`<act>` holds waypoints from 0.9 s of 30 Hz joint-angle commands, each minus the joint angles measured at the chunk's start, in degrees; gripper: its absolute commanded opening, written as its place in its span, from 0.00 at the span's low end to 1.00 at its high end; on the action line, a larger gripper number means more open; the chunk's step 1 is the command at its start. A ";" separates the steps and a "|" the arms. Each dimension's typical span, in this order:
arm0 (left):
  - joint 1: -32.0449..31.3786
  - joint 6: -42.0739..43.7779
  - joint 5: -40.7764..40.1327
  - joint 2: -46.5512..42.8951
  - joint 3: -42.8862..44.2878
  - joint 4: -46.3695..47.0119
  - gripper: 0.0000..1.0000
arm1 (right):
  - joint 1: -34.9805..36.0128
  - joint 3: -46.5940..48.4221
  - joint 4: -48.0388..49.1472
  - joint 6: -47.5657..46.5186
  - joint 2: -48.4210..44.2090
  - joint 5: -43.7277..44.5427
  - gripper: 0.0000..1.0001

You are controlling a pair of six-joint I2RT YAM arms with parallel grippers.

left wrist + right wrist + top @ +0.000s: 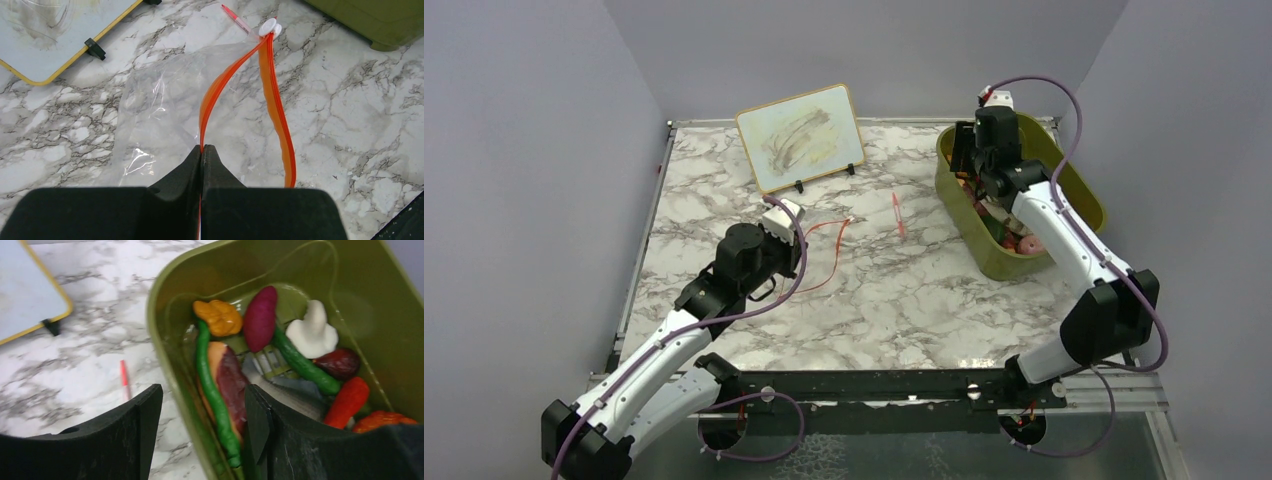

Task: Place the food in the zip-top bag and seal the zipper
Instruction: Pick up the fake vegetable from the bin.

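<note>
Marble table (904,300), grey walls all round, and both arms are busy. On the left, the bag (155,110) is held up, floppy, off the table, left of the middle. The left claw (202,155) is clamped tight on one lip of the zipper (272,95). The other lip bows away to the right and the two meet at the white slider (268,27) on the far end. That mouth looks narrow, and I'd say only one lip is held, so a piece dropped there could hit plastic and roll off. A tug could also slide the thin strip out of the pinch. Over on the far right, the food (260,317) sits heaped in the bin (165,315), none of it in the bag yet. The right claw (200,395) hangs over it, jaws parted about halfway, holding nothing. Here's the worry: the bin's left wall sits right between its fingers. Drop straight down and it lands on the rim, shoving or tipping the bin. The pieces are packed close too, so a grab could catch two or squeeze one out. The pen (124,380) lies just left of the bin, a red thing easily mistaken for food.
</note>
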 commanded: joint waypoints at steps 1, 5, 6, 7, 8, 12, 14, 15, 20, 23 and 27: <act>0.19 0.61 1.62 -1.61 -0.89 1.71 0.00 | -3.15 2.55 1.68 -3.30 3.85 6.31 0.62; 0.19 0.89 1.87 -2.00 -1.04 1.79 0.00 | -6.27 -0.07 6.89 -5.58 7.20 7.83 0.62; 0.16 0.98 1.91 -2.08 -1.07 1.94 0.00 | -7.15 -0.15 7.41 -5.60 8.44 7.18 0.62; 0.18 1.03 1.98 -2.14 -1.07 2.05 0.00 | -7.96 -0.24 8.15 -5.54 9.62 6.31 0.64; 0.19 1.07 2.00 -2.14 -1.07 2.09 0.00 | -8.94 -0.30 8.76 -5.34 10.95 5.10 0.66; 0.19 1.24 2.00 -2.14 -1.11 1.88 0.00 | -12.02 0.83 11.14 -4.65 15.79 0.57 0.67; 0.19 1.30 2.08 -2.25 -1.09 1.81 0.00 | -12.75 1.65 12.44 -4.74 17.82 -0.82 0.67; 0.19 1.33 2.09 -2.31 -1.14 1.80 0.00 | -13.16 2.21 12.66 -4.74 18.93 -1.80 0.66; 0.18 1.69 2.39 -2.71 -0.98 1.60 0.00 | -14.20 5.86 12.96 -4.06 24.42 -4.00 0.65; 0.19 1.78 1.95 -3.28 -1.20 1.46 0.00 | -14.34 7.30 13.17 -3.74 26.34 -5.00 0.68; 0.19 1.77 1.82 -3.59 -1.39 1.66 0.00 | -14.51 7.30 13.46 -3.59 27.81 -4.40 0.70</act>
